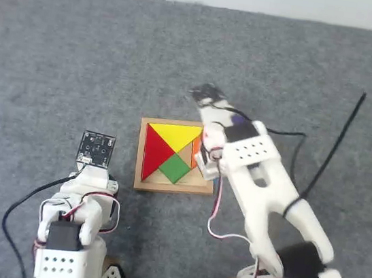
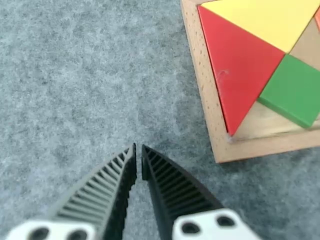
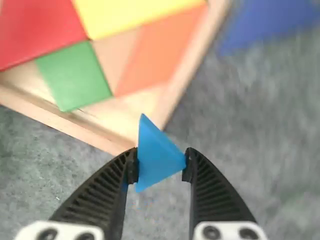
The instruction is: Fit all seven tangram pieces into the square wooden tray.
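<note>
High view gives you the grey, felt-like table point(image 1: 59, 60) with both arms at its near edge. Your right arm point(image 1: 268, 191) lies over the right side of the square wooden tray point(image 1: 166, 187). Your left arm point(image 1: 80, 214) stands to the left of the tray, apart from it.

Inside the tray you have four pieces lying flat. The yellow triangle point(image 1: 172, 136) is along the far side and the red triangle point(image 1: 153, 156) along the left side. The green square point(image 1: 175, 168) sits between them toward the near side, and the orange piece point(image 1: 196, 150) is at the right. Bare wood shows around the green square along the near rim.

From above, the right arm covers the tray's right edge and most of the orange piece. The right wrist view lets you see under it. There the right gripper point(image 3: 159, 162) is clamped on a small blue triangle point(image 3: 152, 150), one finger on each side. The triangle's tip points at the tray's near rim, by the corner. Beyond the tray a blue shape point(image 3: 270, 22) lies on the table, too blurred for you to tell its outline.

The left wrist view shows the left gripper point(image 2: 138, 152) over bare table, near the tray's corner. Its fingers are together, with just a thin slit between them, and they hold nothing.
</note>
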